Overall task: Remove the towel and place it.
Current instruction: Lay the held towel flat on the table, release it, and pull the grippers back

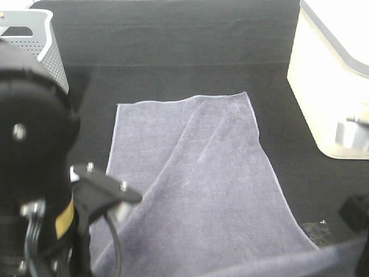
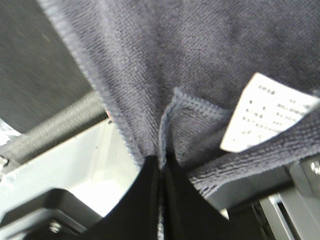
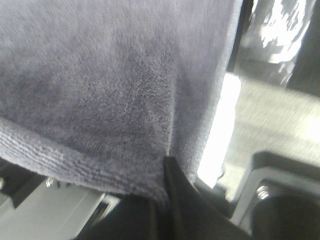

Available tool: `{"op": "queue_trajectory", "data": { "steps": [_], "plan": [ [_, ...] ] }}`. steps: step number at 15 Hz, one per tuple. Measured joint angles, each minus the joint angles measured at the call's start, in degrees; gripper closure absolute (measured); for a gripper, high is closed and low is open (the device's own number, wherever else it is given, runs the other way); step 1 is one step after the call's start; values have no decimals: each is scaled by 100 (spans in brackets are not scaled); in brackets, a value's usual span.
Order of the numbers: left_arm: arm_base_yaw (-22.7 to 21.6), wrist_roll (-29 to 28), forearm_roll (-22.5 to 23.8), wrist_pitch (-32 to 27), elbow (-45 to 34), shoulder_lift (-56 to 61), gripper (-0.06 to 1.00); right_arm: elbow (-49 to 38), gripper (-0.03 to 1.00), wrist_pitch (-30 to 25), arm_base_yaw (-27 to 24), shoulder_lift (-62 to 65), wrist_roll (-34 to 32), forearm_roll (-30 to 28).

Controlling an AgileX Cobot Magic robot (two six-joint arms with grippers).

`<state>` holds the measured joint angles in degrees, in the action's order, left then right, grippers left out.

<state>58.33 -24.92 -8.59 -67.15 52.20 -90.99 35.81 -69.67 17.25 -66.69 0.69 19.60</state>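
The slate-grey towel (image 1: 202, 179) lies spread on the black table, its far end flat and its near end lifted toward the front edge. My left gripper (image 2: 161, 167) is shut on a hemmed corner of the towel (image 2: 200, 55), next to a white care label (image 2: 265, 112). My right gripper (image 3: 165, 172) is shut on the other near edge of the towel (image 3: 110, 85). In the high view the left arm (image 1: 34, 173) fills the lower left and hides its gripper; the right gripper sits out of frame at the lower right.
A grey perforated basket (image 1: 34, 34) stands at the back left. A cream-white bin (image 1: 334, 75) stands at the right. The black table (image 1: 173, 40) stretches behind the towel.
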Motion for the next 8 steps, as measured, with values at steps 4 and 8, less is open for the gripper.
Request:
{"op": "queue_trajectory", "data": {
  "steps": [4, 8],
  "plan": [
    [120, -304, -97, 29, -258, 0, 94, -384, 97, 6, 0, 57, 0, 183],
    [120, -321, -80, -17, -298, 0, 83, -573, 85, 6, 0, 57, 0, 189]
  ]
}}
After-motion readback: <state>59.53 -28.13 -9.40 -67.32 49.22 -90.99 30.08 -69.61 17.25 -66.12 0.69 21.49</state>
